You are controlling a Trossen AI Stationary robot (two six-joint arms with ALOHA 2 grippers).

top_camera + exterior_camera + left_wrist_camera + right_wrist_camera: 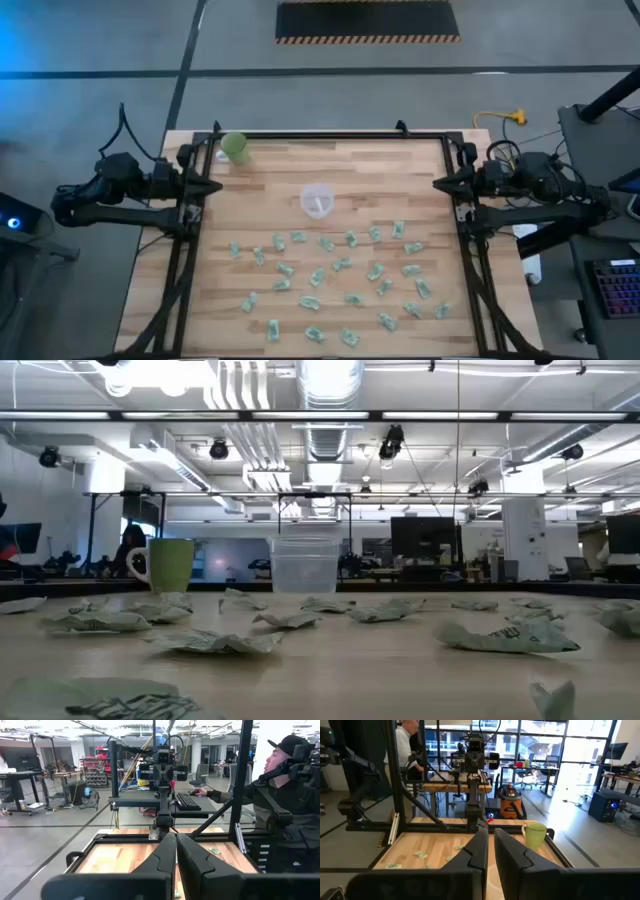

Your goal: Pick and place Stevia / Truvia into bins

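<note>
Many pale green and white Stevia packets (340, 265) lie flat and scattered over the near half of the wooden table; in the low view a crumpled one (505, 637) lies close by. The clear round cup (317, 199) stands upright at the table's middle, also in the low view (305, 566). My left gripper (215, 186) rests shut at the table's left edge, well away from the packets; its fingers (176, 840) meet. My right gripper (440, 184) rests shut at the right edge, fingertips (489, 831) together. Neither holds anything.
An opaque light-green mug (236, 148) stands at the far left corner, also in the right wrist view (535, 835). A black frame (330, 135) rims the table. A person (280, 785) sits beyond the right side. Bare wood lies between cup and both grippers.
</note>
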